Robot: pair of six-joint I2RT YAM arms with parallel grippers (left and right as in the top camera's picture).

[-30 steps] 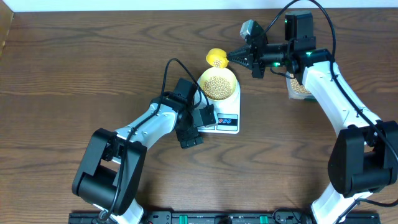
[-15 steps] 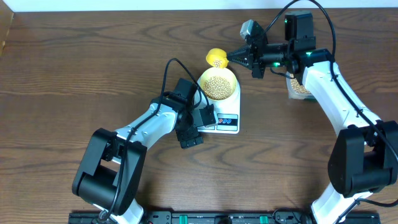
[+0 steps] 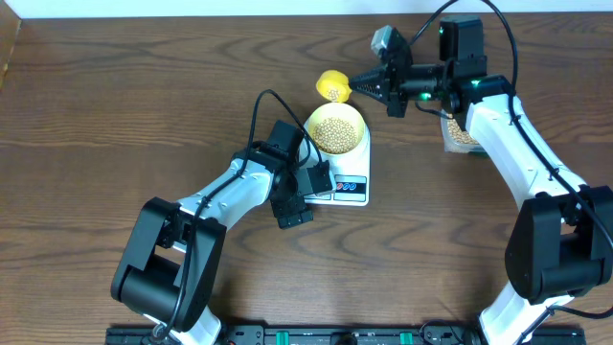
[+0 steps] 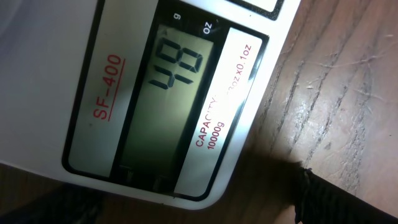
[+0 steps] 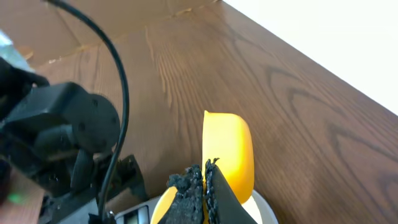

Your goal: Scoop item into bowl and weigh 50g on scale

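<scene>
Moved: right pincer and the yellow scoop have drifted a touch back from the bowl. Nothing else has budged!
Desk: dark wood grain, carrying the lot.
Right arm: white and black, stretched in from the right across the far side, partly covering the tub.
Left arm: reaching in from the near left, wrist right at the scale's front left corner.
Left pincer: jaws wide apart, holding nothing, camera staring straight at the readout.
Scale: white, rectangular, mid-desk, with the bowl sitting on top.
Tub: clear plastic, far right, beans inside, well apart from the scale.
Bowl: pale yellow, round, and filled with beans.
Scoop: clamped by its handle, the right pincer's jaws squeezed together on it, hanging tilted just beyond the bowl's far rim, a few beans showing in its cup.
Display: grey panel, and the digits look like 48!
</scene>
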